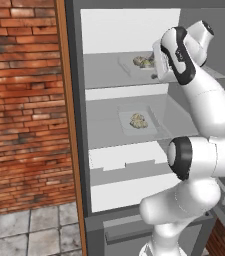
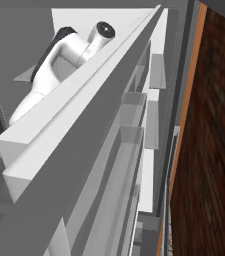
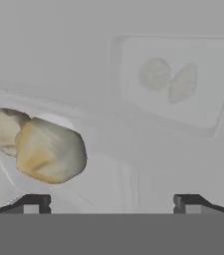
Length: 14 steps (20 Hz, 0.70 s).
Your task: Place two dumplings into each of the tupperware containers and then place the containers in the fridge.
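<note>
The fridge (image 1: pixel 79 125) stands open beside the brick wall (image 1: pixel 19 100), and both plastic containers are already inside it, one to a glass shelf. The upper container (image 1: pixel 141 62) sits toward the right of the top shelf with two dumplings (image 1: pixel 144 61) in it; the lower container (image 1: pixel 138 122) rests in the middle of the shelf below, holding its own pair of dumplings (image 1: pixel 138 120). Each tray lies flat and well in from the shelf's near edge, which seems sensible, since nothing can slide out when the door swings. The arm reaches in at the height of the top shelf, its hand just beside the upper container. From the hand's own camera the gripper (image 3: pixel 111 203) is released: its two dark fingertips (image 3: pixel 31 203) stand wide apart with nothing between them, and the near dumplings (image 3: pixel 49 149) lie loose in their tray just beyond the left tip. Through the glass the second tray (image 3: pixel 173 82) and its dumplings show faintly below. To my eye the placing is done, and what remains is to draw the arm out without nudging the upper tray.
</note>
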Available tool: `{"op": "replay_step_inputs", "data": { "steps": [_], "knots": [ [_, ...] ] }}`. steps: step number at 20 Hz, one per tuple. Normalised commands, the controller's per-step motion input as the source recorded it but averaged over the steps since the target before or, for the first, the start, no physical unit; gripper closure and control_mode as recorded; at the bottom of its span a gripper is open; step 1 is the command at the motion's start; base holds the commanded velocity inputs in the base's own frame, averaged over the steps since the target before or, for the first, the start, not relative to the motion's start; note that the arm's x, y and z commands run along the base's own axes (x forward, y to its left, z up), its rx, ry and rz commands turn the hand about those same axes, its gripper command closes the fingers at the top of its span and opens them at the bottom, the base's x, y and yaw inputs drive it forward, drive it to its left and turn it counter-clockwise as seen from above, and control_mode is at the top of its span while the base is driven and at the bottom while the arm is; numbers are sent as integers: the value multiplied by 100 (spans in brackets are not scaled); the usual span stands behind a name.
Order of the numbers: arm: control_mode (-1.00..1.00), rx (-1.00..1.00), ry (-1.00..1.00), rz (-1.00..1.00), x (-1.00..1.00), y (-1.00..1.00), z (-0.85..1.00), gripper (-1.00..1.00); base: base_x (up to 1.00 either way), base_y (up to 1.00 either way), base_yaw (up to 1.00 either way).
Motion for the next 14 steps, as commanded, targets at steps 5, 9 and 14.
{"op": "replay_step_inputs", "data": {
  "steps": [5, 9, 14],
  "knots": [
    [-100, 2, -2, -14, -46, 0, 14, -100, 0, 0, 0],
    [-100, 0, 0, -12, -79, 0, 6, -100, 0, 0, 0],
    [-100, 0, 0, -1, -100, 0, 0, -100, 0, 0, 0]
  ]
}}
